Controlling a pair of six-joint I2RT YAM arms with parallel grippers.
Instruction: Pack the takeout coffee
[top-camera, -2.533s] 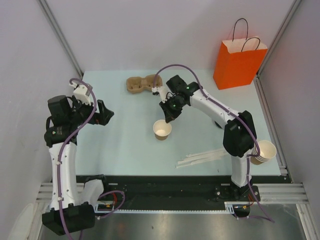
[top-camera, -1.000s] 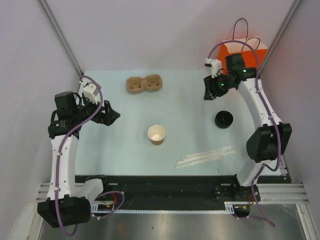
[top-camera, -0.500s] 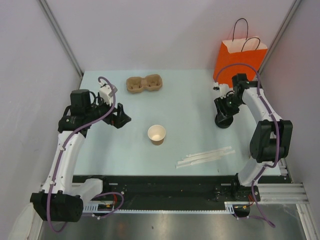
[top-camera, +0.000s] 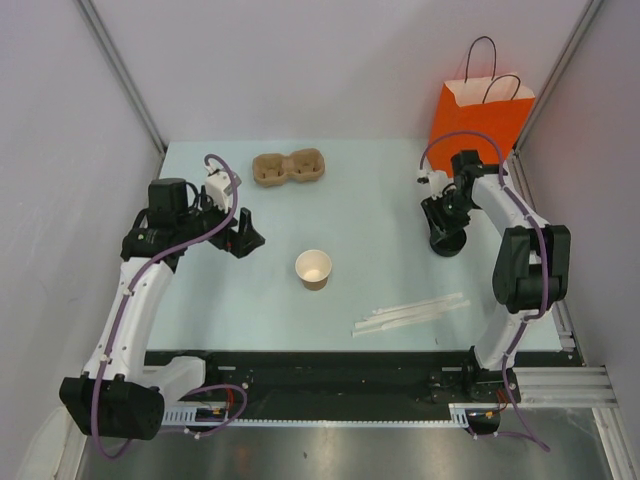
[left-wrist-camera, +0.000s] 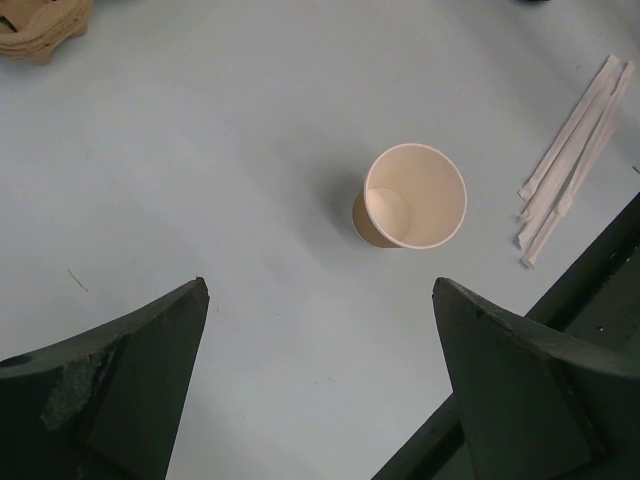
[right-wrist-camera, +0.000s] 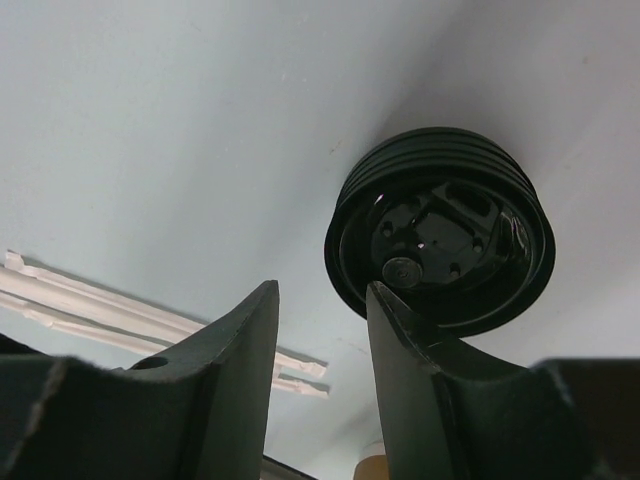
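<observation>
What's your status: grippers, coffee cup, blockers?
Left gripper open, hovering short of the paper cup. Right gripper part open at the black lid, no grip yet. Cup lidless, upright. Nothing in the way.

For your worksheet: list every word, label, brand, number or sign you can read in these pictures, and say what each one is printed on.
No text can be read in any view.
orange bag: the face that shows is plain.
paper cup: plain.
black lids: moulded shapes only, no letters to make out.
straw wrappers: white, no print visible.
cup carrier: plain.
</observation>
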